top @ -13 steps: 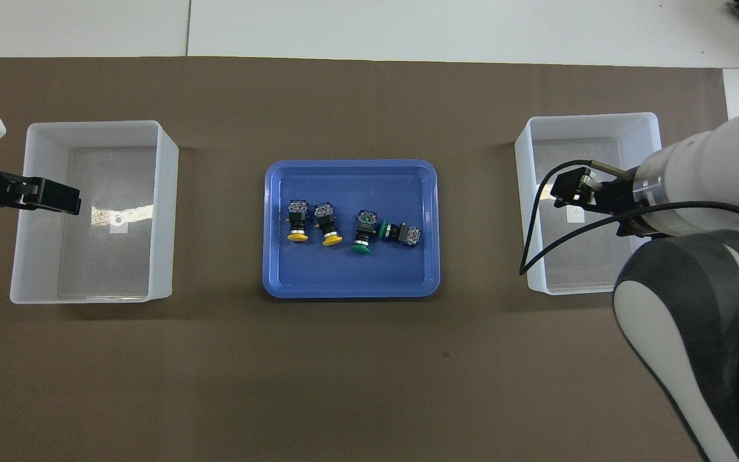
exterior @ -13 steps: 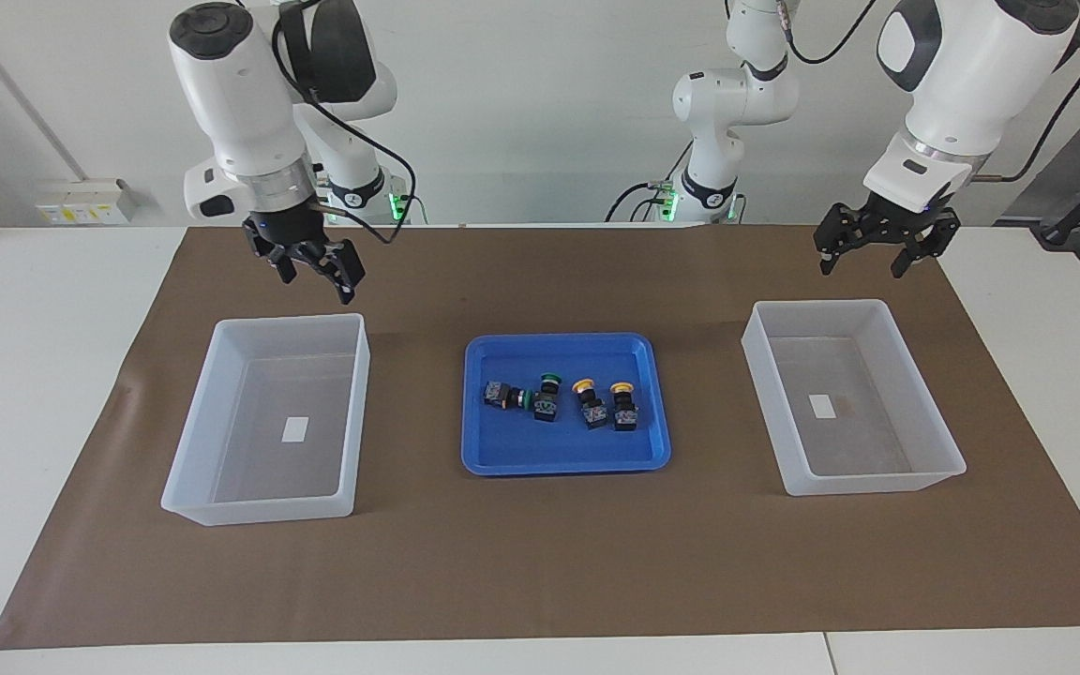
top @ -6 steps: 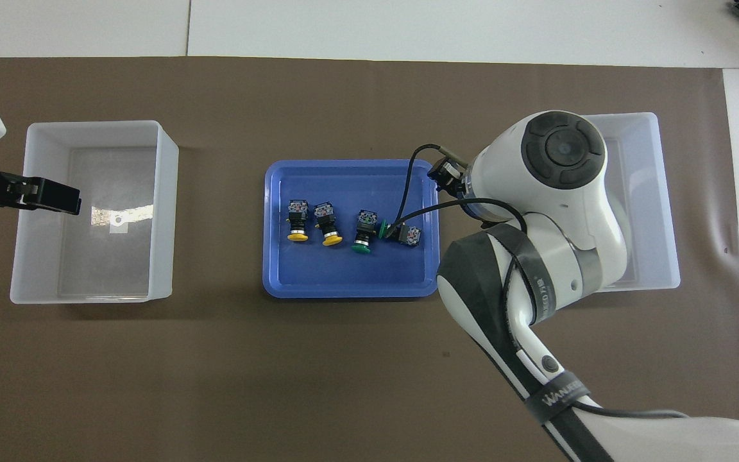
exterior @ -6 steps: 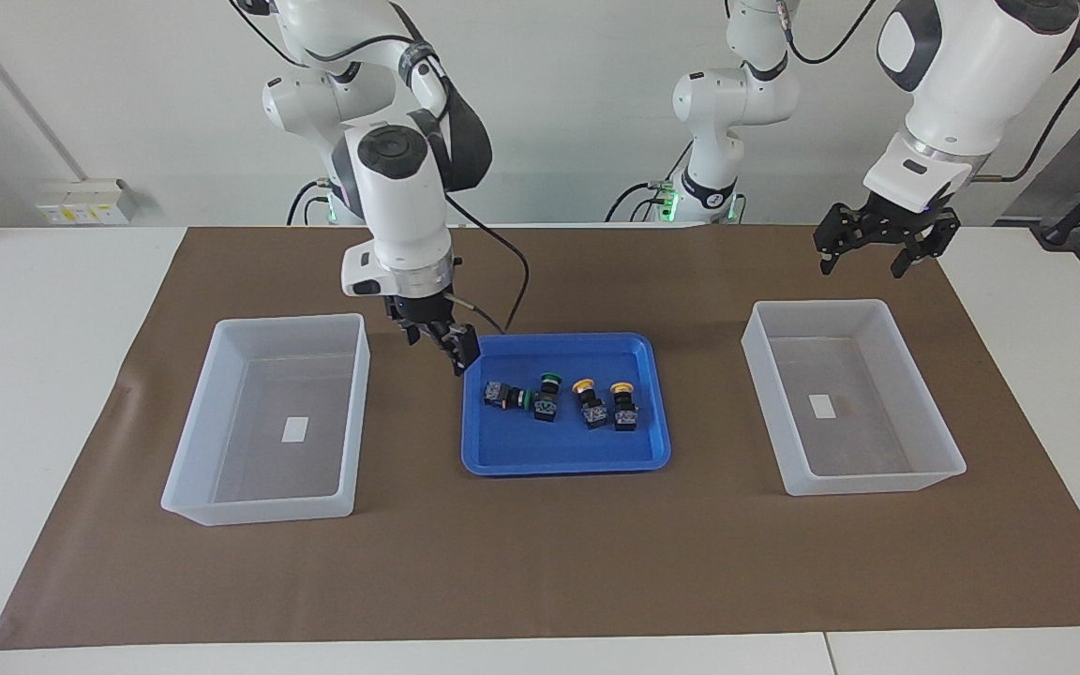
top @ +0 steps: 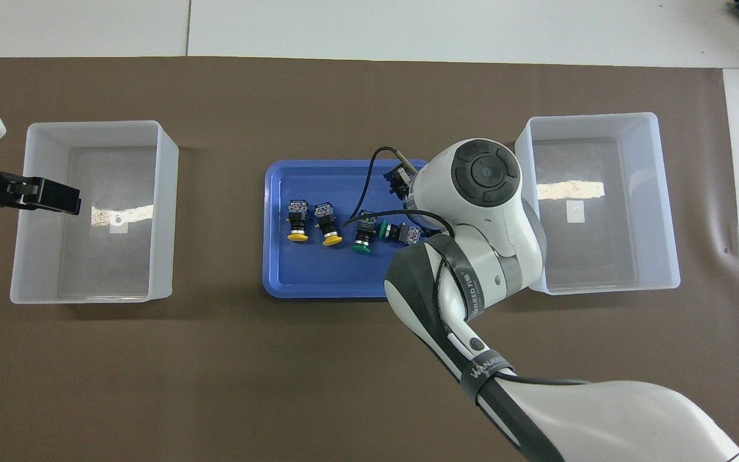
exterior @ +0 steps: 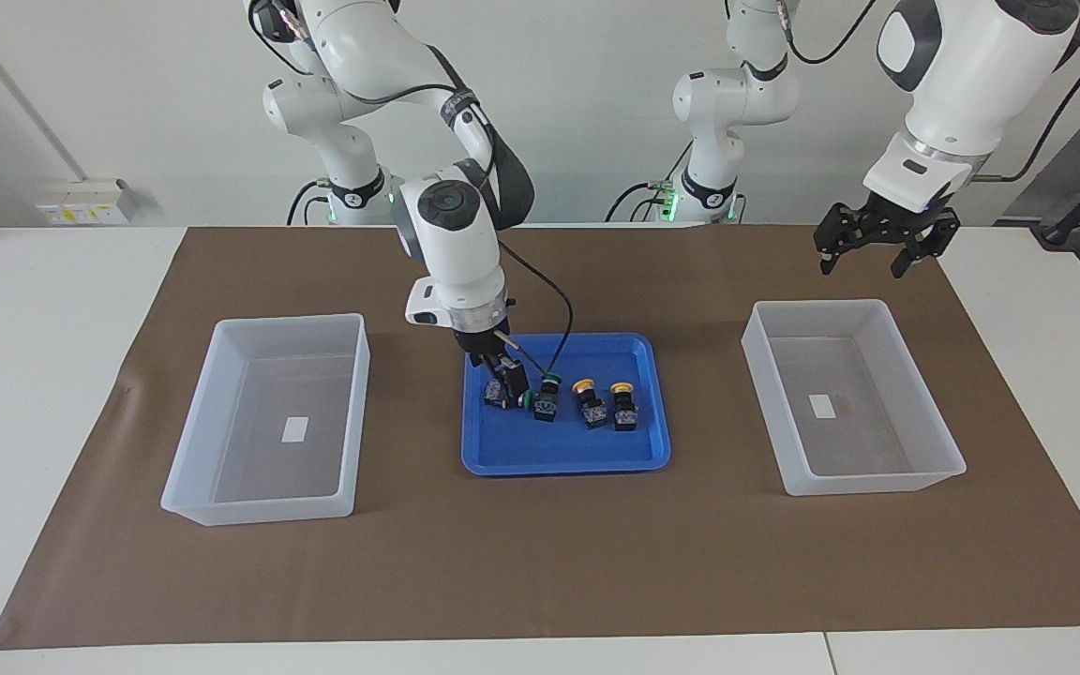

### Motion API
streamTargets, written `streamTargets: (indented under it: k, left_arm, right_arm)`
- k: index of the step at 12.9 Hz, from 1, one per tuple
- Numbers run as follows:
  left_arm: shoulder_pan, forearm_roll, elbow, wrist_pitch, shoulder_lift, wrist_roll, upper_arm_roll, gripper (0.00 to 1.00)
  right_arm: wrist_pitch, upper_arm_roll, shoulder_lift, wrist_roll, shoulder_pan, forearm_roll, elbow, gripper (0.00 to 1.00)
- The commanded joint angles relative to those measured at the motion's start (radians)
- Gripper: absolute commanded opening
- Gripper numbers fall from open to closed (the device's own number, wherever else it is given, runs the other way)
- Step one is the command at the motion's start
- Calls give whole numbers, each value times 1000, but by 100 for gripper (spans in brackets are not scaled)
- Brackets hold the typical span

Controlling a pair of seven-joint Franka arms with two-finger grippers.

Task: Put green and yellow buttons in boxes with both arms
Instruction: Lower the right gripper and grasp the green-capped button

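Note:
Four buttons lie in a blue tray (exterior: pixel 502 459) at mid-table: two yellow ones (exterior: pixel 622 403) (exterior: pixel 587 401) (top: pixel 297 222) (top: pixel 328 226), an upright green one (exterior: pixel 547 394) (top: pixel 362 235), and a green one lying on its side (exterior: pixel 495 394) (top: pixel 398 232). My right gripper (exterior: pixel 512 384) is over the tray, open, its tips towards the lying green button; I cannot tell whether they touch. In the overhead view its wrist hides the fingers. My left gripper (exterior: pixel 863 267) (top: pixel 49 194) waits open, up in the air over the edge of one box (exterior: pixel 821 303) (top: pixel 93 123). The other box (exterior: pixel 287 319) (top: pixel 587 115) holds only its label.
A brown mat (exterior: pixel 540 562) covers the table under the tray and both boxes. The right arm's black cable (exterior: pixel 540 300) loops down over the tray. My left arm's white base (exterior: pixel 737 103) stands at the robots' edge of the table.
My right arm has swung from above its box to the blue tray and is coming down towards the lying green button. The left arm and all buttons have stayed put.

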Motion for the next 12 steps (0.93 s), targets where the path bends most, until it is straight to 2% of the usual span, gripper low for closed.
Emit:
streamTargets:
  k: [1, 3, 7, 12]
  left_arm:
    - [-3, 23, -19, -5, -20, -13, 1, 100]
    - [-3, 23, -19, -5, -20, -13, -1, 100]
    - [-3, 23, -19, -5, -20, -13, 1, 100]
    - [-3, 23, -19, -5, -20, -13, 1, 100]
  right_arm:
    - [73, -1, 33, 53, 39, 12, -45, 100]
    - [139, -1, 27, 67, 47, 11, -111, 100]
    - [147, -3, 25, 60, 38, 11, -131, 100]
    - [212, -3, 27, 61, 30, 11, -164, 100]
